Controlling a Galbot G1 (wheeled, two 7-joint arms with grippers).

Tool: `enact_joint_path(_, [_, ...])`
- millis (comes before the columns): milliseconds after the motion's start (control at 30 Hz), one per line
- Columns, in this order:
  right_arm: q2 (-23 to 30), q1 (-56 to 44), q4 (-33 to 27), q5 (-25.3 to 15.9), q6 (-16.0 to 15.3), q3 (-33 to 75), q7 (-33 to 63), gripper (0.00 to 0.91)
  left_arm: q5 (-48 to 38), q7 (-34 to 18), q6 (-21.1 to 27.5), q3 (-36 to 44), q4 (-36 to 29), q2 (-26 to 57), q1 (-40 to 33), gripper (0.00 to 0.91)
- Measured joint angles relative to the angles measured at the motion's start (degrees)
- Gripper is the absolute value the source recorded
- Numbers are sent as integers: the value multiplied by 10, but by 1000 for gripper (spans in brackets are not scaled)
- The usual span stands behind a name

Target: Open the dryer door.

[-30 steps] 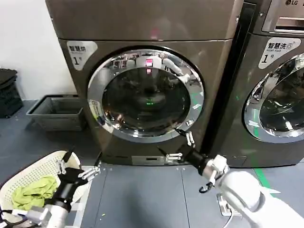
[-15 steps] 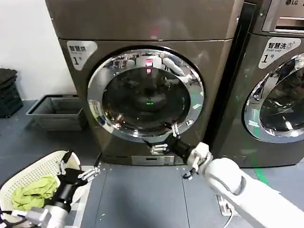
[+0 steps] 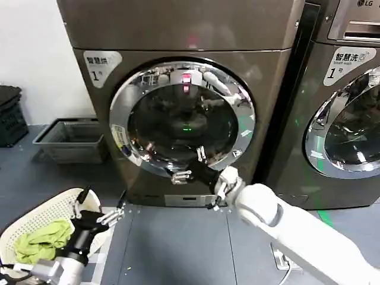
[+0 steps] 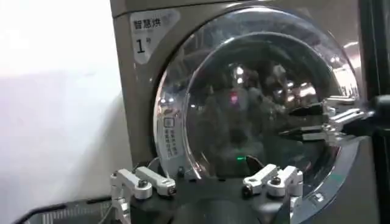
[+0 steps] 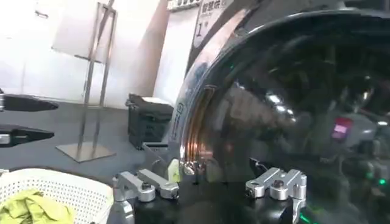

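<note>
The dryer door, a round porthole with a wide chrome rim and dark glass, lies flush against the bronze-brown machine. My right gripper is open in front of the lower part of the glass, just above the bottom rim, with nothing between its fingers. In the right wrist view the right gripper faces the curved glass and chrome rim at close range. My left gripper hangs open low on the left, away from the door. In the left wrist view the left gripper looks at the door.
A white mesh basket with a green cloth sits under the left arm. A grey bin and a black crate stand by the wall. The LG-logo machine stands on the right.
My right gripper has moved left and up, from below the door's lower right rim to the lower middle of the glass. The left arm has stayed put.
</note>
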Motion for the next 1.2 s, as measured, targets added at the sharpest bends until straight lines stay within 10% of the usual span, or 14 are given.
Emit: enact_joint_path(1200, [94,97,-111,38,-7,-84,49,907,2,0,-4,1,-19,-7,12,907])
